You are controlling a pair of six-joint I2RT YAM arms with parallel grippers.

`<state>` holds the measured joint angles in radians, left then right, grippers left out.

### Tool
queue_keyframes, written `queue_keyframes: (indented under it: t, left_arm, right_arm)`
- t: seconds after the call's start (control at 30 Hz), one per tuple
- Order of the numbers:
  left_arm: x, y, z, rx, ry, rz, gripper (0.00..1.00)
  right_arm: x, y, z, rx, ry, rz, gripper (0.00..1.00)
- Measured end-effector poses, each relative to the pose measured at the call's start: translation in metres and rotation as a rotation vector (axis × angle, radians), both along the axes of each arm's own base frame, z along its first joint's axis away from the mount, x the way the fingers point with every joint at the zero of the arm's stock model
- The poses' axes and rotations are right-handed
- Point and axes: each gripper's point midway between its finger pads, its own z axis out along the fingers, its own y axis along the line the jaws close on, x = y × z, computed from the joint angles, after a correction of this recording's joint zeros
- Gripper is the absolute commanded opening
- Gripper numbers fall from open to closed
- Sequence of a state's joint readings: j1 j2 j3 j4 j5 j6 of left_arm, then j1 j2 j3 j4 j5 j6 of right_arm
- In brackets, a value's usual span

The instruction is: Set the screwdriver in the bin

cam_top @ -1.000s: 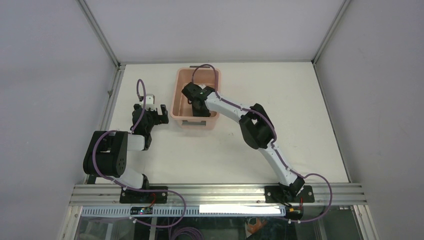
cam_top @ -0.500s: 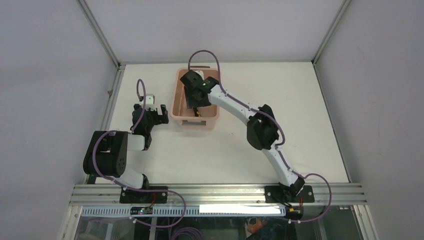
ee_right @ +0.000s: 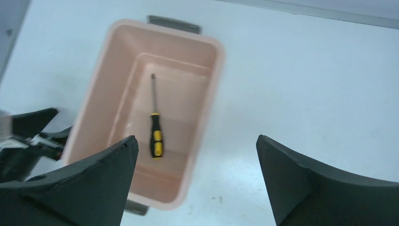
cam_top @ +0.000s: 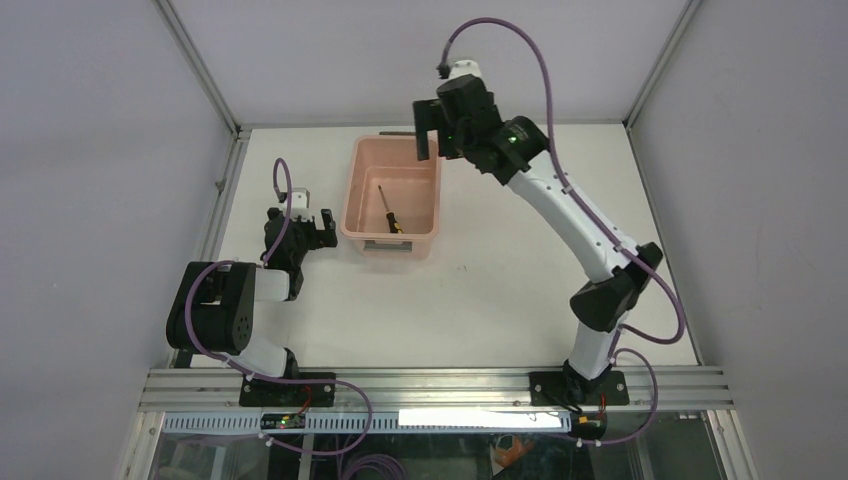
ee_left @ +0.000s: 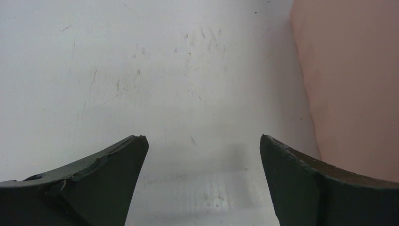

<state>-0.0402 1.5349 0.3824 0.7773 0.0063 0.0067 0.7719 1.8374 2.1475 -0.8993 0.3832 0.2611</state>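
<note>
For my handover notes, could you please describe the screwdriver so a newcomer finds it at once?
On the white table, find the salmon-pink bin toward the far edge. The screwdriver lies flat on its floor, the only thing inside: thin dark shaft, black-and-yellow handle.

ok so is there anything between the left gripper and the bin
Nothing, just a bare strip of table between the left gripper and the bin, shown in the left wrist and top views.

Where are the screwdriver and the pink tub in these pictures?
screwdriver (ee_right: 154,125), right wrist view, on the black upper part of its handle.
bin (cam_top: 354,185), top external view, on its left wall.
</note>
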Motion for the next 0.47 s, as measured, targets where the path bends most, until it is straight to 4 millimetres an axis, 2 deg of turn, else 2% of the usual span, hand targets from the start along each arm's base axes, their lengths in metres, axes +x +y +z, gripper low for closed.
queue_keyframes:
  t: [0.1,0.23,0.33,0.47]
  left_arm:
    - [0.0,0.0,0.0,0.0,0.0,0.0,0.99]
    - [0.0,0.0,0.0,0.0,0.0,0.0,0.99]
    - [0.0,0.0,0.0,0.0,0.0,0.0,0.99]
    - [0.0,0.0,0.0,0.0,0.0,0.0,0.99]
  right_arm:
    - [0.008,-0.05,0.003,-0.031,-0.006,-0.09,0.99]
    - [0.018,-0.119,-0.005,-0.086,0.024,-0.237,0.99]
    - [0.016,-0.15,-0.011,-0.117,0.044,-0.305,0.99]
    - [0.001,-0.173,-0.015,-0.136,0.06,-0.339,0.99]
